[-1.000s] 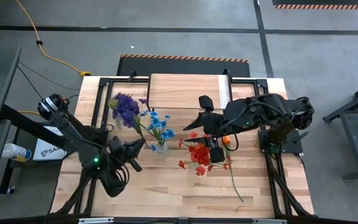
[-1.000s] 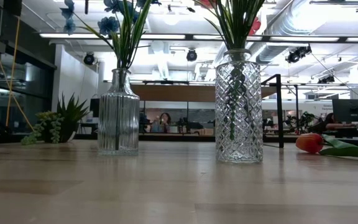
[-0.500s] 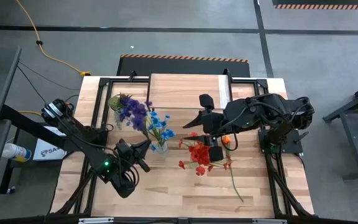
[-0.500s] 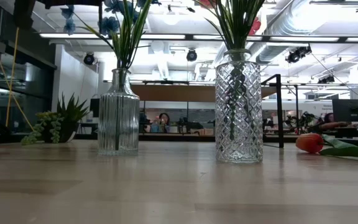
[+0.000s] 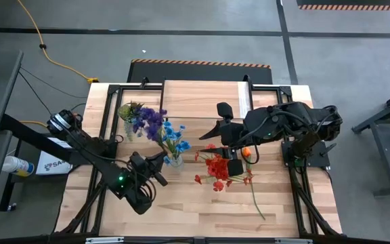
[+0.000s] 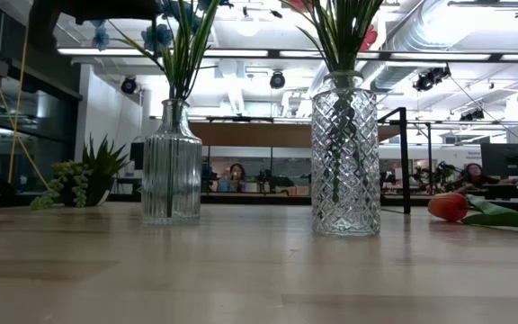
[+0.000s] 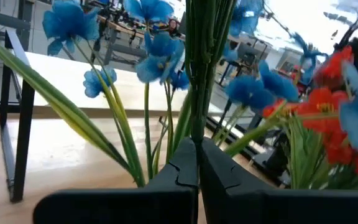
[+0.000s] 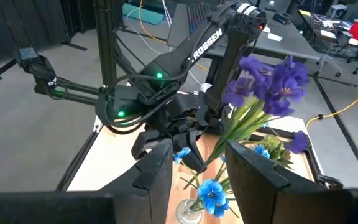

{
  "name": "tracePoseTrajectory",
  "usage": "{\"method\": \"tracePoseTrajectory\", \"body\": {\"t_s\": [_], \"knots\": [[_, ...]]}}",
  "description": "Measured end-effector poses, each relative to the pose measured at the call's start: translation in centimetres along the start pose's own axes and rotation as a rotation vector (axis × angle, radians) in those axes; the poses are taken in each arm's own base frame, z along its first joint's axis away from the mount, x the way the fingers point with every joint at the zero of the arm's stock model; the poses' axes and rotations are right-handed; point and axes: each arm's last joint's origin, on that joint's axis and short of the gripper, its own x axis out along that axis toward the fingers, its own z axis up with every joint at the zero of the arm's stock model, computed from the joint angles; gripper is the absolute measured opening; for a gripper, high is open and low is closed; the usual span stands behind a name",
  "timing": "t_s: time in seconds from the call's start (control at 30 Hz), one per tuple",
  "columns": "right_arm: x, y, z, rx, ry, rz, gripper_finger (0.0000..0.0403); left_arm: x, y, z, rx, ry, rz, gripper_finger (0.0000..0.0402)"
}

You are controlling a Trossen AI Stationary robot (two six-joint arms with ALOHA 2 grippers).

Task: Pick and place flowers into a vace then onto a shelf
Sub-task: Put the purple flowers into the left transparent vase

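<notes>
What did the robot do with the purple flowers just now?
The left gripper, shut on the purple flowers, carried them toward the ribbed vase of blue flowers; they are not in yet. The right gripper, the diamond vase and the orange flower stayed put.

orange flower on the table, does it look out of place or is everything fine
Yes. The orange flower lies flat on the table beside the patterned vase, not in any vase. The left gripper is shut on purple flowers, tilted over the ribbed vase.
</notes>
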Motion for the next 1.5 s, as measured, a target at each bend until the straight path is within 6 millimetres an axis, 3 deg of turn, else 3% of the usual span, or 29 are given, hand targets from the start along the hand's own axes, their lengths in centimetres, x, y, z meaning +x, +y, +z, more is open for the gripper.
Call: {"method": "tracePoseTrajectory", "body": {"t_s": [0.5, 0.77, 1.5], "knots": [[0.0, 0.0, 0.0, -0.013, 0.000, 0.000, 0.0140, 0.7, 0.0, -0.7, 0.026, -0.013, 0.022, 0.0032], [0.0, 0.0, 0.0, -0.025, -0.003, 0.001, 0.0140, 1.5, 0.2, -2.4, 0.031, -0.017, 0.047, 0.0032], [0.0, 0.1, 0.0, -0.022, -0.006, 0.019, 0.0140, 2.2, 0.3, -2.3, 0.039, -0.033, 0.071, 0.0032]]}}
